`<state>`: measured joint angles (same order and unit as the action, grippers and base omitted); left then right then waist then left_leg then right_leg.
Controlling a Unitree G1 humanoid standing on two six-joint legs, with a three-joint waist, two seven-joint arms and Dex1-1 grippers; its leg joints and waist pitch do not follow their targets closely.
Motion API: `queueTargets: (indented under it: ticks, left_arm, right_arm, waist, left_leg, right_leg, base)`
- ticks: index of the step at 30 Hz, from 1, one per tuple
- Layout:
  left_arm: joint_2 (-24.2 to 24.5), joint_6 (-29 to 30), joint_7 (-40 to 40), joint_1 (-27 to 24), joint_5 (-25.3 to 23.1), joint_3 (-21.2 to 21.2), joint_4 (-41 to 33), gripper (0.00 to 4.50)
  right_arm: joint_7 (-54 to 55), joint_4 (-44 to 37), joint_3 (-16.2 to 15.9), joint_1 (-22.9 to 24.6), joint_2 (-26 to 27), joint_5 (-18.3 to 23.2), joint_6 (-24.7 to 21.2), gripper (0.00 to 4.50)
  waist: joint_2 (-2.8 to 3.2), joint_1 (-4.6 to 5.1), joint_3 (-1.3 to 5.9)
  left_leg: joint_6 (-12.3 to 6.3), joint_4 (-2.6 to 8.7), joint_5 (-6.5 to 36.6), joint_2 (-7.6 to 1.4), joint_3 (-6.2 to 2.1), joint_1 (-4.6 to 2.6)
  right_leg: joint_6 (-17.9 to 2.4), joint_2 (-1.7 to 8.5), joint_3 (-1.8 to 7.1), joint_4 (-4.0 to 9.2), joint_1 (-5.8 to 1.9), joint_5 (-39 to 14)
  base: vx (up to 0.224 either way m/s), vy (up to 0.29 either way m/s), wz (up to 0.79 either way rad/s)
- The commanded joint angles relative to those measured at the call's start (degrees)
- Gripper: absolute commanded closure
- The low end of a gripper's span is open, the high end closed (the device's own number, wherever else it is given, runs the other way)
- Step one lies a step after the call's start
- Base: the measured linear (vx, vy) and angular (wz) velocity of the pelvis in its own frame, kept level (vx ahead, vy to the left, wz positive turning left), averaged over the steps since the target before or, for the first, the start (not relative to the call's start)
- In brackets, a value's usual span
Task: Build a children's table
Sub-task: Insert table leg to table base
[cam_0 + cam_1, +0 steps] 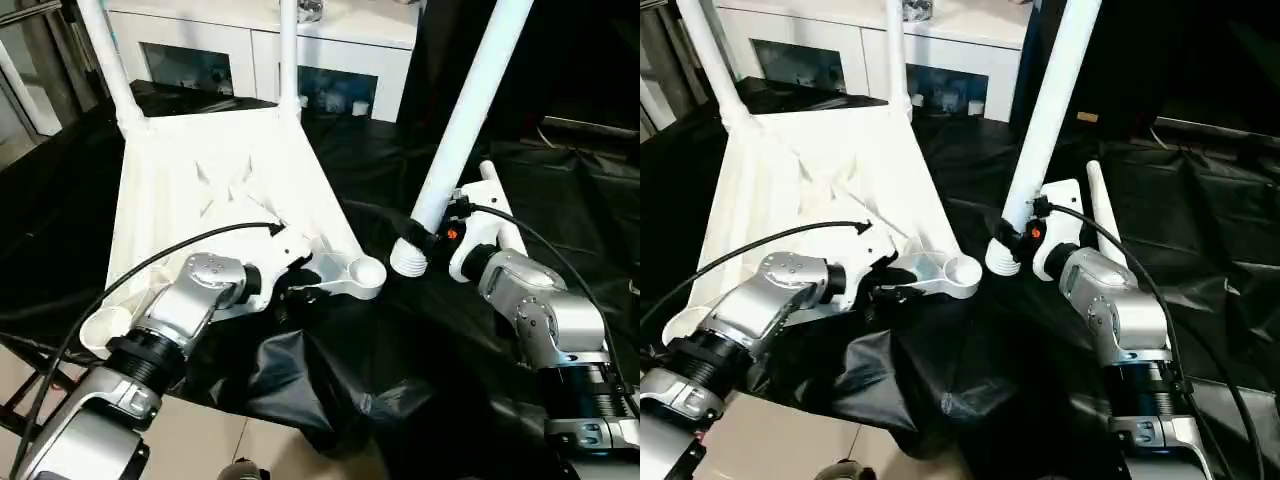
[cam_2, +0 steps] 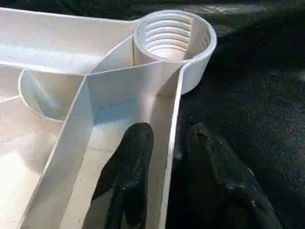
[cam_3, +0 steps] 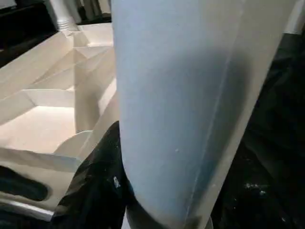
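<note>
The left tool (image 2: pixel 164 157) straddles the white ribbed plastic table top's (image 1: pixel 215 190) rim; the right tool (image 1: pixel 432 238) grips a white tubular leg (image 1: pixel 465 120) at three o'clock from the threaded corner socket (image 1: pixel 367 272). Tilted, its threads may jam.

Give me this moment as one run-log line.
left gripper: astride tabletop rim | right gripper: holds leg | near socket: empty

held leg (image 1: pixel 465 120) cut off above, cabinet (image 1: pixel 330 60) cropped
</note>
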<state>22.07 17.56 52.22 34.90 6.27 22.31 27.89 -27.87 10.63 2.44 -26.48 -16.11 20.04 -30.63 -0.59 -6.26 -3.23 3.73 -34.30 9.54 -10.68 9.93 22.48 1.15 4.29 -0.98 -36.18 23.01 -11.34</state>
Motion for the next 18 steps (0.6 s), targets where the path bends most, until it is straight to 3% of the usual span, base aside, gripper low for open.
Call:
queueTargets:
  ticks: [1, 10, 13, 18]
  left_arm:
    - [0.3, 0.0, 0.4, 0.3, -0.9, 0.0, 1.3, 3.39]
    - [1.0, -0.4, 2.4, 0.0, -2.4, 0.3, 3.0, 4.23]
    - [1.4, -0.1, 3.5, 0.0, -3.3, 0.9, 3.1, 4.37]
    - [1.9, 0.8, 4.6, -0.3, -3.7, 1.1, 1.9, 4.5]
  right_arm:
    - [-1.0, -2.7, -0.3, -0.1, -0.3, 0.7, -0.2, 2.62]
    - [-6.8, -6.0, -3.6, -1.8, -1.3, 2.8, -3.7, 2.62]
    - [-8.5, -3.2, -6.7, -2.9, -1.4, 0.1, -2.9, 2.62]
    - [-8.9, 2.5, -7.8, -4.6, -0.2, -1.4, -0.8, 2.62]
  waist:
    - [0.47, 0.04, 4.18]
    - [0.52, 0.2, 4.1]
    - [0.37, 0.38, 4.15]
    - [0.28, 0.95, 4.11]
  left_leg:
    - [2.45, 4.22, 12.3, -1.67, -0.36, -1.64]
    - [2.54, 4.37, 13.3, -1.68, -0.43, -1.63]
    - [2.63, 4.43, 12.8, -1.71, -0.5, -1.52]
    - [2.5, 4.32, 12.7, -1.68, -0.37, -1.55]
  right_leg:
    - [-12.2, 2.91, 1.37, 4.06, -2.48, -5.5]
    - [-12.0, 3.01, 1.42, 4.18, -2.39, -7.0]
    - [-12.2, 3.01, 1.35, 4.1, -2.42, -6.6]
    - [-13.1, 3.15, 1.41, 4.1, -2.38, -6.5]
  base:
    - [0.0, 0.0, 0.0]
    - [0.0, 0.0, 0.0]
    - [0.0, 0.0, 0.0]
    - [0.0, 0.0, 0.0]
